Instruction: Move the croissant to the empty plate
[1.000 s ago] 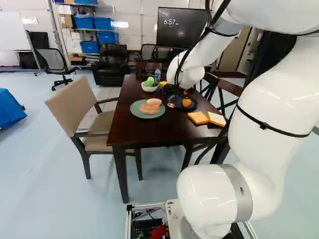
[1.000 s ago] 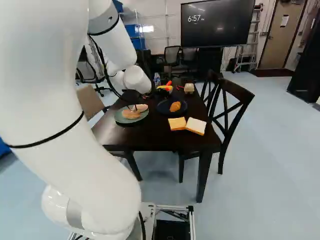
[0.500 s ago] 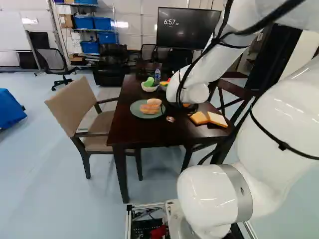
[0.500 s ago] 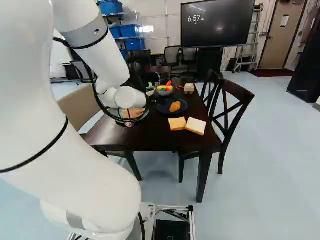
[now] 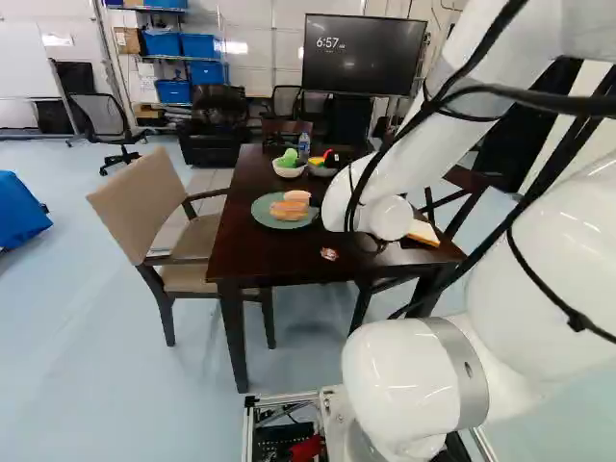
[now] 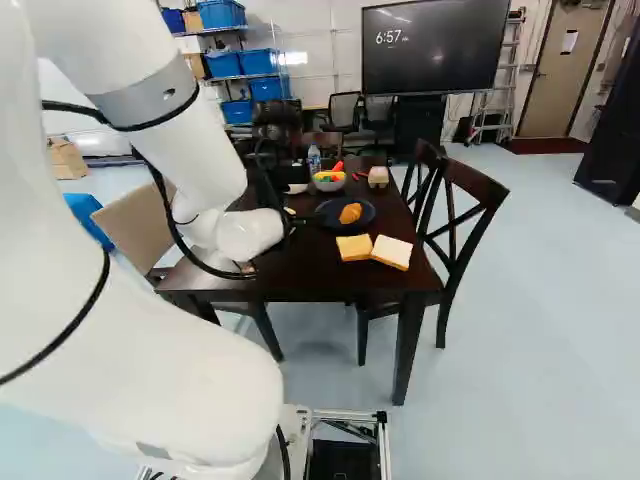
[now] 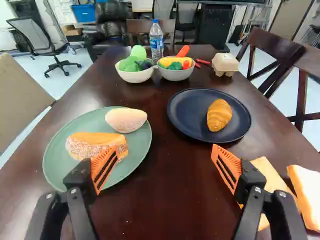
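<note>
1. Dark wood makes up the table (image 7: pixel 170 195) under me, with a navy plate (image 7: pixel 186 114) ahead of my gripper (image 7: pixel 164 157) and a green plate (image 7: pixel 87 121) off beside it.
2. The croissant (image 7: pixel 219 115) lies on the navy plate, alone there. I see no empty plate; the green one carries a pale bun (image 7: pixel 126 120) and a filled roll (image 7: pixel 87 145).
3. My fingers stand wide apart with nothing between them; I have hold of nothing.
4. I judge the navy plate to be the goal, so the placing looks done. What it calls for next is backing away cleanly, without a new grasp.
5. Bare wood lies between the two plates, and I would keep my path above it. One finger sits close to the green plate in my wrist view, the other close to the bread slices (image 6: pixel 391 252), so sideways swings risk a nudge.
6. Beyond the plates, two bowls (image 7: pixel 135 76) and a bottle (image 7: pixel 156 41) crowd the way; lifting up and back seems safer.
</note>
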Robot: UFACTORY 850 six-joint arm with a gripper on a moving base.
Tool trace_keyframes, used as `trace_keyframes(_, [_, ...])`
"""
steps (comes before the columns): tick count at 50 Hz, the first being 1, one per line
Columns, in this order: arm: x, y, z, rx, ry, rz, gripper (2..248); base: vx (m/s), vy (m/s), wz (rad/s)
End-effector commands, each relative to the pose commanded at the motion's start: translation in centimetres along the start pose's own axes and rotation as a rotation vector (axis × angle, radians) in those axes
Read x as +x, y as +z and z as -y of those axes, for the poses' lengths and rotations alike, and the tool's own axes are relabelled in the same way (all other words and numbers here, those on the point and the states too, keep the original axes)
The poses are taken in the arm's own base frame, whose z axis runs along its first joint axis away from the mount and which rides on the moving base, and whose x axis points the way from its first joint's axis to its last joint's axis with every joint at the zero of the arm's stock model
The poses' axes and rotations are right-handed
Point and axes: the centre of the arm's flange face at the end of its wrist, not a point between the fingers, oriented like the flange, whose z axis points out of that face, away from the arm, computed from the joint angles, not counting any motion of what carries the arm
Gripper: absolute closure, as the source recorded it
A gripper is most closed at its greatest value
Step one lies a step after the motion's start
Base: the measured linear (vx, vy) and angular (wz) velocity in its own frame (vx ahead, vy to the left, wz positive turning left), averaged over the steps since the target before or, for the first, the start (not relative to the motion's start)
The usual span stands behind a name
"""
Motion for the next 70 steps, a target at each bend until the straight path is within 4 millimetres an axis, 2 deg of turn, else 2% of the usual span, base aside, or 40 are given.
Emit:
trace_keyframes(16, [-2.3, -2.0, 0.2, 0.007, -0.003, -0.041, 3, 0.000, 0.000, 0.000])
trace_keyframes(33, [-3.9, -3.5, 0.4, 0.011, -0.004, -0.070, 3, 0.000, 0.000, 0.000])
trace_keyframes(70, [-4.6, -4.1, 0.4, 0.014, -0.005, -0.082, 3, 0.000, 0.000, 0.000])
